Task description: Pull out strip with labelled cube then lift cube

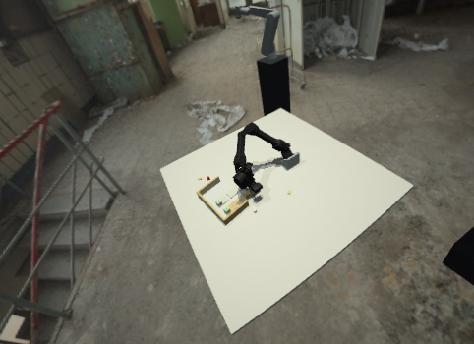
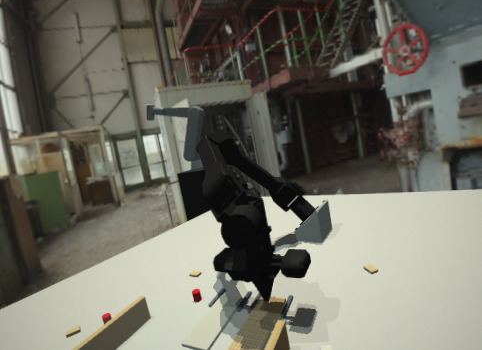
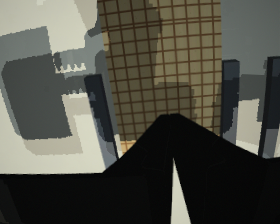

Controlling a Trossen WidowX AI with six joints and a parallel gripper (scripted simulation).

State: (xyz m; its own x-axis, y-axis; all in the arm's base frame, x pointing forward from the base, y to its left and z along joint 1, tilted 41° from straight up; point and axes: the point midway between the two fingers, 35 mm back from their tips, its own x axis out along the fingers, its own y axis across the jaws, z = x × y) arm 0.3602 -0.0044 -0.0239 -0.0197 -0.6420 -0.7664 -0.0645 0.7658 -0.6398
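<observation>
My gripper (image 2: pixel 266 298) (image 3: pixel 169 123) is shut, with its fingertips together low over the end of the grid-patterned tan strip (image 2: pixel 256 328) (image 3: pixel 200 55). Whether they touch it cannot be told. A plain pale strip (image 2: pixel 207 329) lies beside it. Two green cubes, one (image 1: pixel 219 202) farther back and one (image 1: pixel 226 209) nearer the tray's front corner, show in the top view. No label can be read on either. The cubes are outside the wrist view, and my arm hides part of the strips in the top view.
A wooden tray wall (image 1: pixel 211 206) (image 2: pixel 117 329) runs round the cubes. Dark upright guides (image 3: pixel 101 110) (image 3: pixel 230 100) flank the grid strip. Red cylinders (image 2: pixel 196 295) (image 2: pixel 106 318) and tan chips (image 2: pixel 195 274) (image 2: pixel 370 268) lie around. A grey plate (image 1: pixel 291 161) (image 2: pixel 317 226) stands behind.
</observation>
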